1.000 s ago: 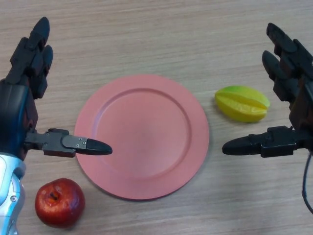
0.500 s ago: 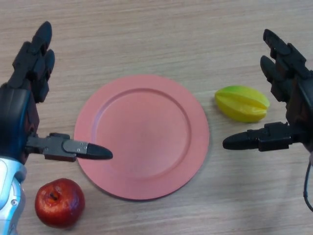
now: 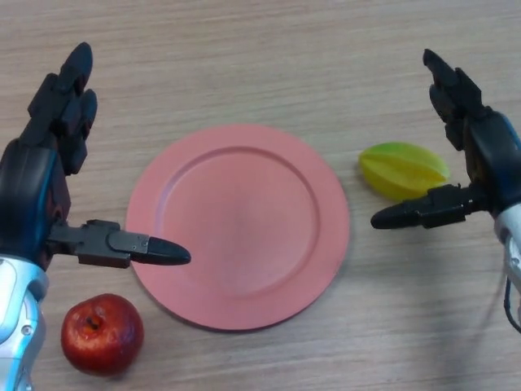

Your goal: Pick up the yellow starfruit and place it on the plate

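Note:
The yellow starfruit (image 3: 400, 169), with a green tinge on top, lies on the wooden table just right of the pink plate (image 3: 238, 225). My right hand (image 3: 480, 155) hovers open over its right end, fingers reaching past it toward the far side and the thumb stretched out along its near side, its tip overlapping the fruit's near edge. My left hand (image 3: 37, 187) is open at the plate's left, its thumb lying over the plate's left rim. Nothing lies on the plate.
A red apple (image 3: 102, 332) sits at the front left, below my left thumb and just off the plate's rim. Bare wooden tabletop stretches behind the plate and to its front right.
My right hand has moved down and inward toward the starfruit, its thumb now at the fruit's near edge. The left hand has shifted slightly. The starfruit has not moved.

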Tool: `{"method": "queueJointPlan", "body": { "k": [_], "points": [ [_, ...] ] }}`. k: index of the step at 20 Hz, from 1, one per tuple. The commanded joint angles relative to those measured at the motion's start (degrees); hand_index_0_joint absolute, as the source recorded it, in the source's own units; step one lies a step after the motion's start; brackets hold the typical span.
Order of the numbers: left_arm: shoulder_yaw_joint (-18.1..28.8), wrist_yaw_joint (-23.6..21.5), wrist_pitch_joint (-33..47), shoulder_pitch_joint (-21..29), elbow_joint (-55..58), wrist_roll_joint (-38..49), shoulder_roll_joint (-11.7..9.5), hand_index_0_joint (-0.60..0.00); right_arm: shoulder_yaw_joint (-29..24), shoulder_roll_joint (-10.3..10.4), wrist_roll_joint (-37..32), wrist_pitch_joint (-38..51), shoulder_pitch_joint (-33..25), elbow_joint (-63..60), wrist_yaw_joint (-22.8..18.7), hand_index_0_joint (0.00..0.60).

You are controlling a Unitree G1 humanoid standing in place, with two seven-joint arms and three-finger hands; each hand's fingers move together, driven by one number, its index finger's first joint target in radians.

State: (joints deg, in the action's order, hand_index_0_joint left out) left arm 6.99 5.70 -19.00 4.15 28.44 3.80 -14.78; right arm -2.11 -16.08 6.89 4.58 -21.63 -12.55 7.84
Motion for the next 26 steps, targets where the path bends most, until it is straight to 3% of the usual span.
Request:
{"method": "queueJointPlan", "body": {
  "k": [1,8,9,10,11,12,13,14,16,18,24,26],
  "points": [
    [3.0,0.3,8.1,1.9,2.0,1.5,-1.8,0.0,-2.0,-2.9,3.3,12.4,-6.3,-4.8,-4.9,0.0],
    [3.9,0.2,9.2,1.1,1.6,2.3,-2.0,0.0,-0.2,-4.9,14.9,26.0,-15.6,-30.3,-15.4,0.0],
    [4.0,0.3,8.9,1.1,1.8,2.4,-2.1,0.0,0.2,-5.2,16.7,27.0,-16.2,-32.2,-16.9,0.05],
    [4.1,0.3,8.9,1.0,1.8,2.4,-2.1,0.0,0.2,-5.2,16.9,27.4,-16.6,-33.0,-17.1,0.149],
    [4.3,0.3,8.8,1.0,1.8,2.4,-2.1,0.0,0.4,-5.4,17.9,28.2,-17.4,-35.2,-18.0,0.3],
    [4.4,0.3,8.8,0.9,1.8,2.4,-2.1,0.0,0.7,-5.6,19.3,29.1,-18.4,-37.6,-19.1,0.399],
    [4.5,0.2,8.9,0.8,1.7,2.3,-2.1,0.0,2.3,-6.5,24.5,30.2,-20.3,-42.8,-22.2,0.549],
    [4.7,0.0,9.2,0.8,1.6,2.1,-2.2,0.0,3.7,-7.2,29.1,30.5,-21.3,-45.5,-24.3,0.6],
    [5.0,0.1,9.7,0.6,1.5,2.2,-2.2,0.0,5.4,-8.4,36.8,30.0,-22.3,-47.4,-28.7,0.6],
    [5.2,0.2,10.6,0.2,1.0,1.9,-2.2,0.0,5.5,-8.7,40.8,29.1,-22.9,-48.6,-30.4,0.6],
    [5.5,0.5,9.6,-0.1,1.7,1.9,-2.4,0.0,2.6,-8.3,39.6,26.5,-21.5,-42.2,-27.8,0.6],
    [5.2,0.4,10.2,-0.3,1.6,1.5,-2.2,0.0,1.2,-8.2,37.3,25.0,-20.6,-38.1,-24.9,0.6]
  ]
}}
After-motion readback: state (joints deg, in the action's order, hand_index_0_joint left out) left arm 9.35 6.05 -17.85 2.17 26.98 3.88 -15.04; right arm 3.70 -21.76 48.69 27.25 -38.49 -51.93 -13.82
